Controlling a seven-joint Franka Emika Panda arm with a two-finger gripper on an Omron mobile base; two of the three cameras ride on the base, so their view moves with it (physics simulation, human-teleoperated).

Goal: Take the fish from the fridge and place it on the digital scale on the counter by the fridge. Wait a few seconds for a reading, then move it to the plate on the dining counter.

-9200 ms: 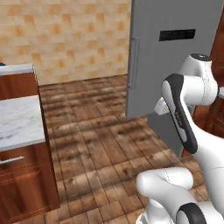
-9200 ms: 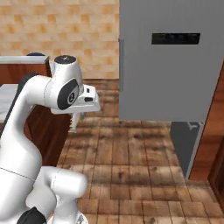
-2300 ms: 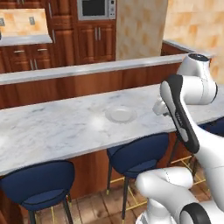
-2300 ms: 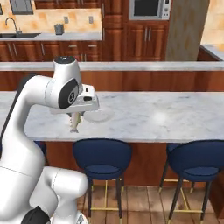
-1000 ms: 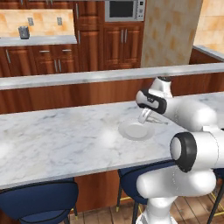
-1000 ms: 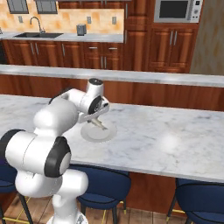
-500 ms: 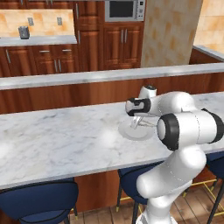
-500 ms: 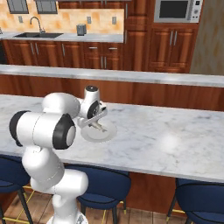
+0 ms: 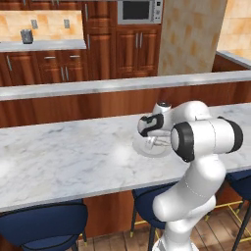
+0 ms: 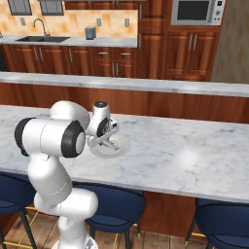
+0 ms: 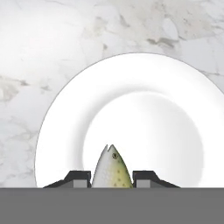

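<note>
Take the plate (image 11: 131,127) as your reference point. It rests flat on the marble dining counter (image 9: 63,157), near the middle of its width. The gripper (image 11: 111,177) hangs directly above the plate's inner part, its two fingers (image 11: 78,177) pinching the fish (image 11: 111,170) between them. You see the fish's head pointing toward the plate's centre in the hand view. From the right base view, the fish (image 10: 109,144) sits just over the plate (image 10: 121,148); you cannot tell whether it touches.
</note>
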